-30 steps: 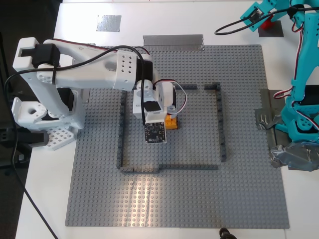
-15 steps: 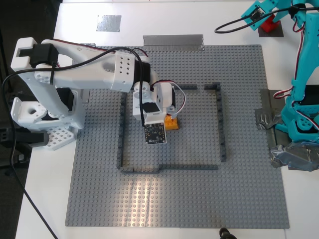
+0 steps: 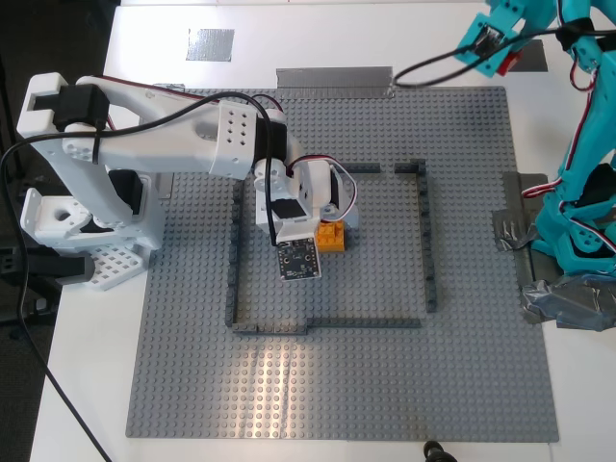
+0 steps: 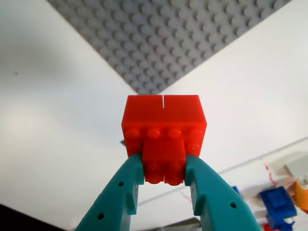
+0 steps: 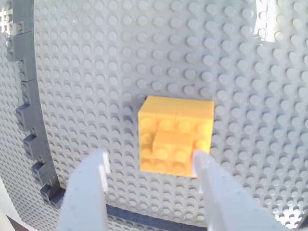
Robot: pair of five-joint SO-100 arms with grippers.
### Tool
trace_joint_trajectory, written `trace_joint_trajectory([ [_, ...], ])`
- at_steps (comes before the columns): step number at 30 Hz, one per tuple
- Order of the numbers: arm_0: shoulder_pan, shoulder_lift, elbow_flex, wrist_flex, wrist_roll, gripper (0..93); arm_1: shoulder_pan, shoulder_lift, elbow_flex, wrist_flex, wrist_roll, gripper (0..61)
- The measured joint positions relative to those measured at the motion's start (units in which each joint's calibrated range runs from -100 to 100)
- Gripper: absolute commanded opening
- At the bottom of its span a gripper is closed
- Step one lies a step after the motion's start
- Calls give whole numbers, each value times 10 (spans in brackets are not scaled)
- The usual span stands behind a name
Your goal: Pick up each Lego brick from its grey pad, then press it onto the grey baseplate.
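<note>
My first gripper point(image 4: 164, 166), teal, is shut on the raised top piece of the red Lego brick point(image 4: 163, 120), with white table and a corner of the grey baseplate point(image 4: 159, 43) beyond. At the exterior view's top right, this gripper point(image 3: 499, 48) shows only a sliver of red brick point(image 3: 511, 60). My second gripper point(image 5: 150, 155), white, is open, with a finger at each side of the orange-yellow brick point(image 5: 175, 132). That brick point(image 3: 332, 235) sits on the baseplate point(image 3: 462, 366) inside the dark frame. A silvery grey pad point(image 3: 210, 44) lies bare at the exterior view's top left.
The thin dark grey frame point(image 3: 426, 241) rings the baseplate's middle. A long silver tape strip point(image 3: 334, 77) lies along its far edge. The white arm's base point(image 3: 77, 212) stands at the exterior view's left, and the teal arm's taped base point(image 3: 568, 289) at its right. Loose coloured bricks point(image 4: 279, 202) lie off the plate.
The teal gripper has shifted toward the exterior view's left with the red brick. The white gripper has drawn slightly back, and more of the orange-yellow brick shows.
</note>
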Motion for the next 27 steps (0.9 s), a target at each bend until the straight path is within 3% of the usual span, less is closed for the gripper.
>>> trace_joint_trajectory([
  [15, -161, -345, 461, -98, 6, 0, 12, -24, -8, 31, 17, 265],
  [20, -214, -399, 525, -103, 6, 0, 14, -61, -17, 33, 26, 263],
  [27, -281, -429, 540, -102, 6, 0, 11, -117, -38, 88, 36, 238],
])
